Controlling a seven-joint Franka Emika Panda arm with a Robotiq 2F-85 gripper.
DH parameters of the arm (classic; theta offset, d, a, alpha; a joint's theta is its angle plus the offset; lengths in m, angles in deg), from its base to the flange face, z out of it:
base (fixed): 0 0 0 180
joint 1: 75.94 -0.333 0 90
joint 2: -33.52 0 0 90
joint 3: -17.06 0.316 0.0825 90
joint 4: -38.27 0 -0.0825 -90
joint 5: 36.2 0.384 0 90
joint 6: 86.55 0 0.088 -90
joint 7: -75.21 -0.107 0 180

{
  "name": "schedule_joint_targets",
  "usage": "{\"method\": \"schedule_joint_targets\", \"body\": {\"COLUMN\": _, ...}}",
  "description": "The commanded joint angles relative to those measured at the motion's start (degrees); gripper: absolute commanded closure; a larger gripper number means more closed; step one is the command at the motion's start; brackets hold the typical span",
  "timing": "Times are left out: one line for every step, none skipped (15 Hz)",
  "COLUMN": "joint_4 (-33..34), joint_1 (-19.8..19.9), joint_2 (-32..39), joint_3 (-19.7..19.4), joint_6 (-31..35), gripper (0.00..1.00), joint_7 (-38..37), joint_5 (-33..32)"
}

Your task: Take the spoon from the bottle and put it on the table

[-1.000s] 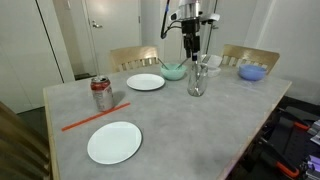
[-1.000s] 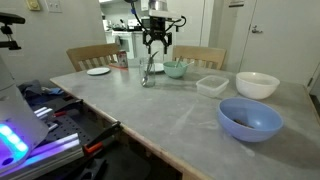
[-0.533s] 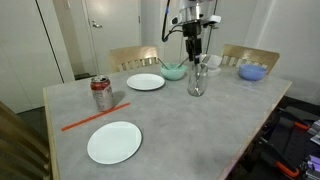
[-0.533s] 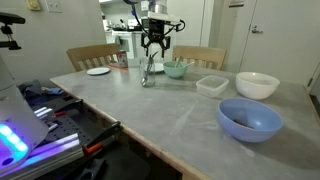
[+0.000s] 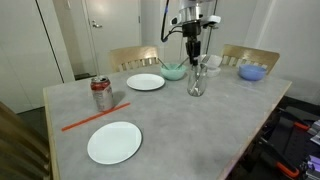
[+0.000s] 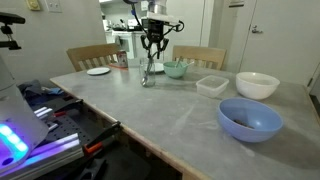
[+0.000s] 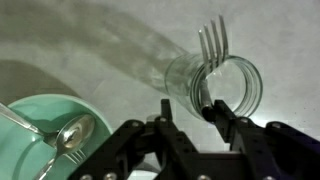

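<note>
The clear glass bottle (image 5: 196, 82) stands upright on the speckled grey table (image 5: 170, 130), also in an exterior view (image 6: 147, 76). In the wrist view the bottle (image 7: 228, 85) holds a silver-grey utensil (image 7: 212, 40) whose far end shows tines like a fork. My gripper (image 5: 193, 50) hangs directly above the bottle, also in an exterior view (image 6: 152, 52). In the wrist view the gripper (image 7: 188, 110) is open, with the utensil's handle tip between its fingers, close to one finger.
A green bowl (image 7: 40, 140) holding a silver spoon (image 7: 70, 133) sits beside the bottle. On the table are a red soda can (image 5: 101, 94), an orange stick (image 5: 95, 117), two white plates (image 5: 114, 142), a blue bowl (image 6: 250, 119) and a white bowl (image 6: 257, 84).
</note>
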Motion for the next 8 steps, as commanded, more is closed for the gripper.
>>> {"method": "schedule_joint_targets", "body": {"joint_4": 0.42, "joint_1": 0.48, "joint_2": 0.54, "joint_3": 0.55, "joint_6": -0.77, "gripper": 0.84, "joint_7": -0.06, "joint_5": 0.40}}
{"method": "schedule_joint_targets", "body": {"joint_4": 0.49, "joint_1": 0.38, "joint_2": 0.54, "joint_3": 0.56, "joint_6": -0.82, "gripper": 0.90, "joint_7": -0.09, "joint_5": 0.18}}
{"method": "schedule_joint_targets", "body": {"joint_4": 0.58, "joint_1": 0.34, "joint_2": 0.46, "joint_3": 0.65, "joint_6": -0.87, "gripper": 0.98, "joint_7": 0.04, "joint_5": 0.19}}
{"method": "schedule_joint_targets", "body": {"joint_4": 0.68, "joint_1": 0.29, "joint_2": 0.41, "joint_3": 0.70, "joint_6": -1.02, "gripper": 0.99, "joint_7": 0.04, "joint_5": 0.21}}
{"method": "schedule_joint_targets", "body": {"joint_4": 0.71, "joint_1": 0.24, "joint_2": 0.25, "joint_3": 0.72, "joint_6": -1.00, "gripper": 0.98, "joint_7": 0.03, "joint_5": 0.17}}
{"method": "schedule_joint_targets", "body": {"joint_4": 0.69, "joint_1": 0.22, "joint_2": 0.17, "joint_3": 0.77, "joint_6": -1.17, "gripper": 0.96, "joint_7": 0.01, "joint_5": 0.21}}
{"method": "schedule_joint_targets", "body": {"joint_4": 0.73, "joint_1": 0.18, "joint_2": 0.02, "joint_3": 0.80, "joint_6": -1.59, "gripper": 0.96, "joint_7": -0.15, "joint_5": 0.27}}
{"method": "schedule_joint_targets", "body": {"joint_4": 0.73, "joint_1": 0.06, "joint_2": -0.25, "joint_3": 0.80, "joint_6": -2.15, "gripper": 0.97, "joint_7": -0.40, "joint_5": 0.10}}
